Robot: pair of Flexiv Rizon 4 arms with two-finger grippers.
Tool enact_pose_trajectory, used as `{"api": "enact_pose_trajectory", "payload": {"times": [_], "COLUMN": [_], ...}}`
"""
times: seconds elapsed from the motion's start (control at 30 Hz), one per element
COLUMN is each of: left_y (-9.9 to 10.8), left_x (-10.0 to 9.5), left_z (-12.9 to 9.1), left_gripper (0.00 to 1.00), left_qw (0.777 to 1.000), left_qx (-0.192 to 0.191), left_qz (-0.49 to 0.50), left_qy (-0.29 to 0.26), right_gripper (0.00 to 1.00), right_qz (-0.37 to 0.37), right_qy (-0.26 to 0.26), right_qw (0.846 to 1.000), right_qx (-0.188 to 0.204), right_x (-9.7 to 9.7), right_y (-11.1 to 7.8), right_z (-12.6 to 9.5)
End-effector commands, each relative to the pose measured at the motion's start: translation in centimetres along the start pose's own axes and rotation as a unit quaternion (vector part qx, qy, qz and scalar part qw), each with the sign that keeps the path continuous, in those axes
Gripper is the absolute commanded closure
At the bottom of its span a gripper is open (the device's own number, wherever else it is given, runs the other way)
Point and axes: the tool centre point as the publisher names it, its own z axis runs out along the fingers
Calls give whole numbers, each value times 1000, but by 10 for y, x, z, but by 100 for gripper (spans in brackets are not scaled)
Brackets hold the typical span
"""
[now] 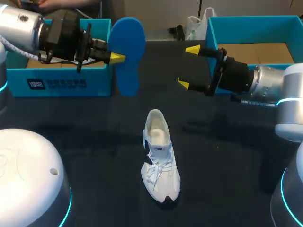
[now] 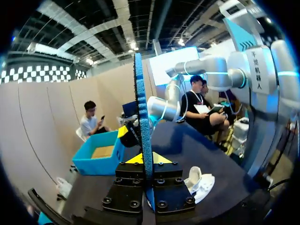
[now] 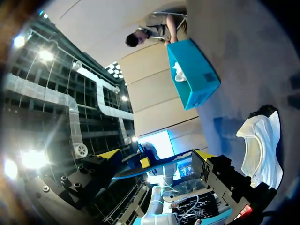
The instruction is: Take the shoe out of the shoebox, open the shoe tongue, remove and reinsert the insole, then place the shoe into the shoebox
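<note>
Nearest the robot, the white sneaker (image 1: 160, 158) stands upright on its sole in the middle of the black table (image 1: 227, 156). Its toe points toward the robot and its heel away. The mouth gapes, which suits a shoe whose liner is out and waiting to go back in; nothing touches it. Farther out and above the tabletop, the left gripper (image 1: 117, 57) is pinching the blue insole (image 1: 128, 47) by one long edge. The left wrist view shows the foam edge-on, pressed between the two yellow tips. Holding it by the edge and clear of the table leaves most of the sole-shaped piece free, probably so that one end can be steered into the shoe's opening. Opposite it, at about the same depth, the right gripper (image 1: 188, 67) hangs over the table with its fingers spread wide and nothing between them. It faces the insole across a gap, and I judge it is placed to steady the sneaker or take over the foam. Farthest back sit the left teal box (image 1: 61, 82) and the right teal box (image 1: 236, 29), well apart at the table's far corners and both open on top. I cannot tell which of them is to take the shoe. Removal looks done, while reinsertion and boxing are yet to be done.
</note>
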Motion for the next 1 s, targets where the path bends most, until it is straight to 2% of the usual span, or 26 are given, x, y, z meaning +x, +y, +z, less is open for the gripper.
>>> {"api": "enact_pose_trajectory", "payload": {"times": [0.03,0.17,0.3,0.67,0.77,0.97,1.0], "left_y": [11,25,35,35,40,50,52], "left_x": [-2,-1,-8,-8,-7,-5,-5], "left_z": [-5,-8,-7,-7,-3,0,1], "left_gripper": [100,100,100,100,100,100,100], "left_qw": [994,983,950,951,920,865,862], "left_qx": [6,14,37,38,36,35,34], "left_qz": [-107,-184,-305,-300,-386,-496,-501], "left_qy": [27,26,52,56,54,62,61], "right_gripper": [0,0,0,0,0,0,0], "right_qz": [0,0,0,0,0,0,0], "right_qy": [-1,-1,-1,-1,-1,-1,-1], "right_qw": [1000,1000,1000,1000,1000,1000,1000], "right_qx": [0,0,0,0,0,0,0], "right_x": [0,0,0,0,0,0,0], "right_y": [-1,-1,-1,-1,-1,-1,-1], "right_z": [0,0,0,0,0,0,0]}}
